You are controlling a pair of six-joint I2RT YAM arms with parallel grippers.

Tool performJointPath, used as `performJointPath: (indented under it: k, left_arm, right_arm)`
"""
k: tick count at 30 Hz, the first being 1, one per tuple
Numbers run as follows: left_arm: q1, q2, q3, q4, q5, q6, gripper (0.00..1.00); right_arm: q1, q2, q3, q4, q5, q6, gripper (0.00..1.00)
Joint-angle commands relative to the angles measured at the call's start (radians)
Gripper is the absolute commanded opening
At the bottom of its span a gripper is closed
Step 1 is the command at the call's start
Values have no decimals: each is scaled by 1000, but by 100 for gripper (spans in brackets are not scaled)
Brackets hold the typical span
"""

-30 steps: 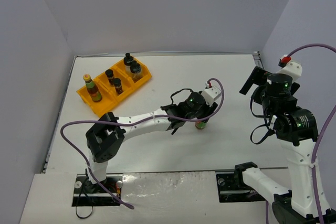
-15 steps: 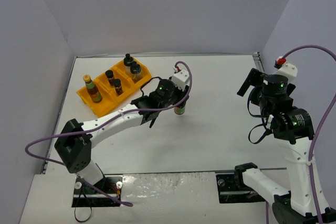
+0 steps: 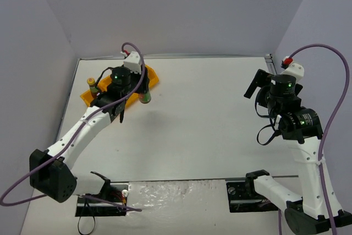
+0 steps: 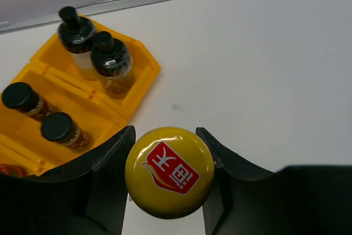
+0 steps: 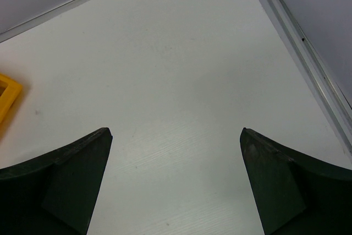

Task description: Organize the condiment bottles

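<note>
My left gripper is shut on a slim sauce bottle, held upright just right of the orange tray. In the left wrist view its yellow cap sits between my fingers. The tray holds two wider black-lidded jars in its far compartment and two tiny black-capped spice jars in the middle one. The other yellow-capped sauce bottle stands at the tray's left end. My right gripper is open and empty, held high at the right.
The left arm covers most of the tray in the top view. Grey walls close off the table's back and sides. A metal rail runs along the table's right edge. A corner of the tray shows in the right wrist view.
My left gripper has carried the sauce bottle from the table's middle up and left to beside the tray. The right arm has shifted slightly.
</note>
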Motion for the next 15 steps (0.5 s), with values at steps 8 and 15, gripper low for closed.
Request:
performJointPath:
  k: [8, 15]
  left_arm:
    - [239, -148, -17, 92, 109, -30, 0]
    - [358, -161, -49, 108, 141, -48, 0]
  right_arm:
    - [-7, 19, -51, 116, -35, -36, 100]
    - [-8, 22, -78, 136, -57, -39, 100]
